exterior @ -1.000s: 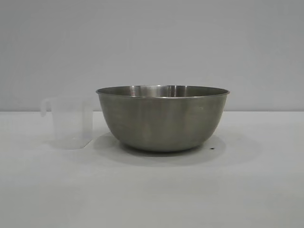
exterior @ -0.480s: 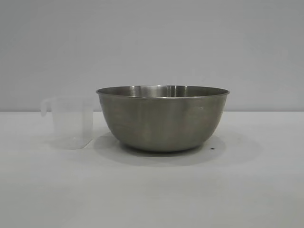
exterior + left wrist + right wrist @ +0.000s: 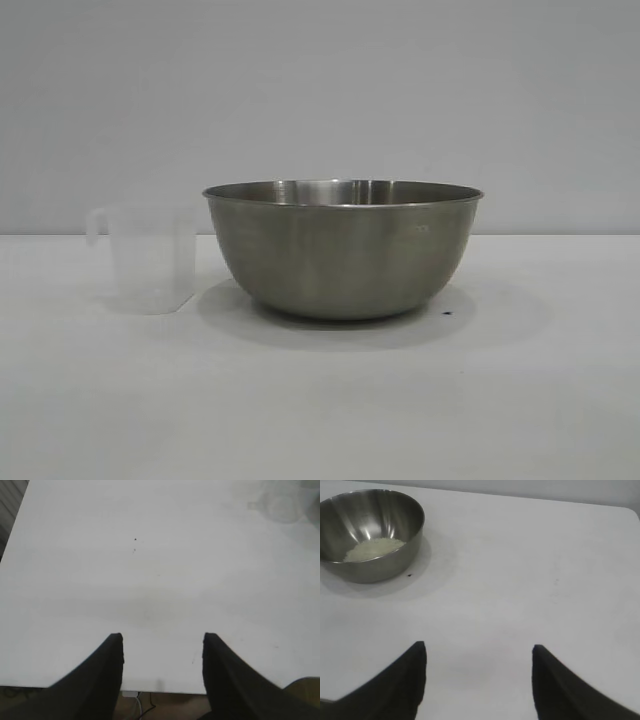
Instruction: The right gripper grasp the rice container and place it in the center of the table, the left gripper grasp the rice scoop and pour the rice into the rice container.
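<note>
The rice container [image 3: 342,250], a large steel bowl, stands in the middle of the white table [image 3: 320,400]. In the right wrist view the rice container [image 3: 370,532] holds a small heap of white rice [image 3: 374,549]. The rice scoop [image 3: 150,258], a frosted plastic cup with a loop handle, stands upright just left of the bowl; the rice scoop [image 3: 282,502] shows faintly far off in the left wrist view. My left gripper [image 3: 162,637] hangs open over the table's edge, holding nothing. My right gripper [image 3: 479,647] is open over bare table, well away from the bowl.
A tiny dark speck [image 3: 446,312] lies on the table by the bowl's right side. The table's edge [image 3: 160,691] runs under the left gripper, with cables below it. A plain grey wall [image 3: 320,90] stands behind.
</note>
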### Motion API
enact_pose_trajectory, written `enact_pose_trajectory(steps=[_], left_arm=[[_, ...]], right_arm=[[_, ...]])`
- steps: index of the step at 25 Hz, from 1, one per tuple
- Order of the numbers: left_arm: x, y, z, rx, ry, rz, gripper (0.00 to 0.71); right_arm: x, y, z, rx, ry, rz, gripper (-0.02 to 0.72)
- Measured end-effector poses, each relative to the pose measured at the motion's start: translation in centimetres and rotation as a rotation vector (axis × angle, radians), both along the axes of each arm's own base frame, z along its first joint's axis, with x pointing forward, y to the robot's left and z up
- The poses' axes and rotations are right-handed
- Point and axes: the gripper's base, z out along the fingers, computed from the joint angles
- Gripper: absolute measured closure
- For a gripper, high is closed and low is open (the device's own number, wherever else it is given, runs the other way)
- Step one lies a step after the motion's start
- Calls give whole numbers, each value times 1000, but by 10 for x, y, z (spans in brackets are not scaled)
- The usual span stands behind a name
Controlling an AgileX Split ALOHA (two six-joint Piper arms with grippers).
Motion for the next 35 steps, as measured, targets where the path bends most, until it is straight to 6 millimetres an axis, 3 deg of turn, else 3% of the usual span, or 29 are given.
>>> enact_pose_trajectory(steps=[7, 35], left_arm=[[-24, 0, 0, 4, -155, 2, 397], [-25, 0, 0, 4, -158, 2, 397]], right_arm=[[0, 0, 0, 0, 0, 0, 301], [0, 0, 0, 0, 0, 0, 301]])
